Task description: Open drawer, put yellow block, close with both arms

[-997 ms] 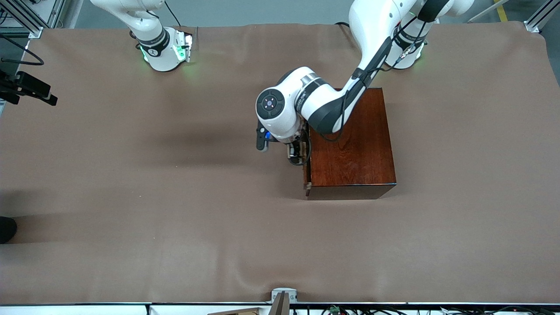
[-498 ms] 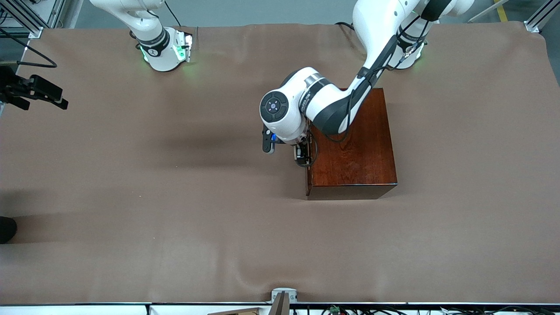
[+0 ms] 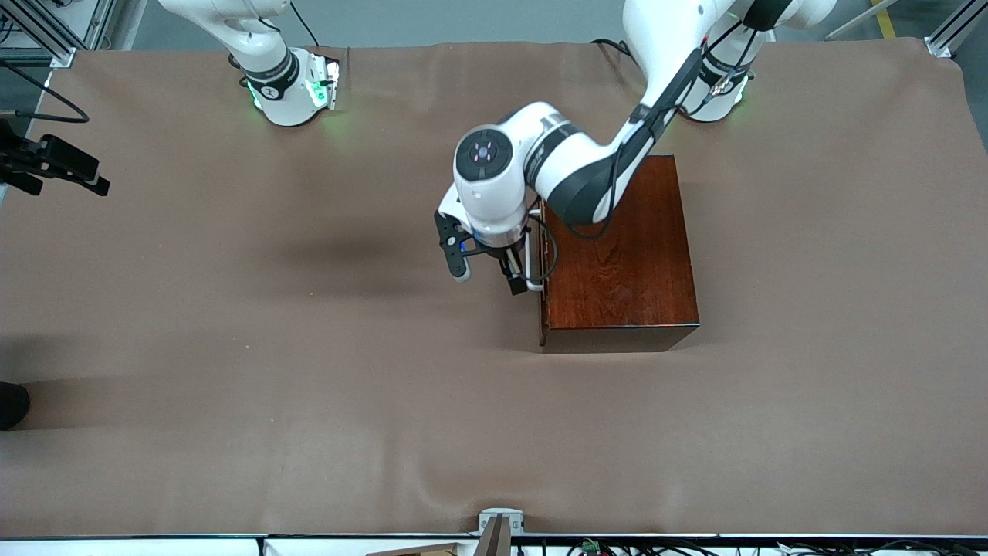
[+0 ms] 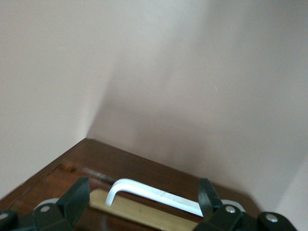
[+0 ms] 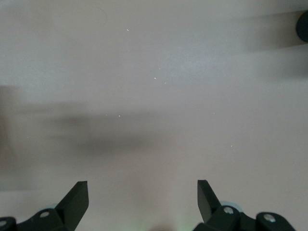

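The dark reddish-brown box stands on the cloth at the left arm's end of the table. Its drawer faces the right arm's end, and its front looks flush with the box. The white handle is free, with a pale wood strip beneath it. My left gripper hangs open just in front of the handle, holding nothing. My right gripper hovers open and empty over the bare cloth at the right arm's end. The yellow block is out of view.
Brown cloth covers the whole table, with wrinkles near the front edge. The two green-lit arm bases stand along the edge farthest from the front camera. A small bracket sits at the edge nearest that camera.
The drawer front, out a little a second ago, now sits flush. My left gripper has since drawn back from it toward the right arm's end. The right gripper shifted slightly.
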You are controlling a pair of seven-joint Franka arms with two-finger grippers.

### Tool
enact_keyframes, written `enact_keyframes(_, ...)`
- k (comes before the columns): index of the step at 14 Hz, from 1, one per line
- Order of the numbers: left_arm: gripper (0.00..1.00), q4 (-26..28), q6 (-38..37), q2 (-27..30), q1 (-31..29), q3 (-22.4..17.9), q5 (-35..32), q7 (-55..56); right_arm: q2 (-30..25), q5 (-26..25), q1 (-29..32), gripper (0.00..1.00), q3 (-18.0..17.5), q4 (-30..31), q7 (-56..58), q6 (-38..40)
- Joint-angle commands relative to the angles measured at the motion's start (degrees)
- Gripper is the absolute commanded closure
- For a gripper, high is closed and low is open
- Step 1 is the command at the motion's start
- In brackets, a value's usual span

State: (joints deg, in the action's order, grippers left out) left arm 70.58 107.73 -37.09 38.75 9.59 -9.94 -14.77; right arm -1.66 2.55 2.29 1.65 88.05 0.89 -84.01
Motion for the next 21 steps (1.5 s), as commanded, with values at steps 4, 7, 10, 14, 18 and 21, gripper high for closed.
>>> enact_keyframes(4, 0.00, 2.1, -7.7, 14.0, -5.8, -1.5, 1.7, 20.3, -0.9, 0.0, 0.5, 0.00, -0.5, 0.6, 0.4, -0.9)
enact_keyframes(7, 0.00, 2.6, -11.1, 18.3, -13.4, -1.5, 1.8, 20.7, -1.1, 0.0, 0.3, 0.00, -0.7, 0.5, -0.3, -0.4)
enact_keyframes(10, 0.00, 2.6, -11.7, 20.5, -20.7, -1.2, 2.2, 20.5, -1.1, 0.0, 0.5, 0.00, -0.7, 0.5, -0.3, -0.5)
enact_keyframes(14, 0.00, 2.7, -16.3, 22.5, -25.3, -2.2, 1.8, 20.2, -1.1, 0.0, 0.7, 0.00, -0.7, 0.5, -0.3, -0.6)
enact_keyframes(18, 0.00, 4.5, -18.4, 24.4, -33.4, -2.1, 7.0, 20.7, -1.1, -0.3, 0.7, 0.00, -0.7, 0.5, -0.2, -0.4)
enact_keyframes(21, 0.00, 8.8, -18.0, 27.3, -37.4, -2.1, 9.2, 20.7, -1.0, -0.4, 0.7, 0.00, -0.7, 0.5, -0.2, -0.3)
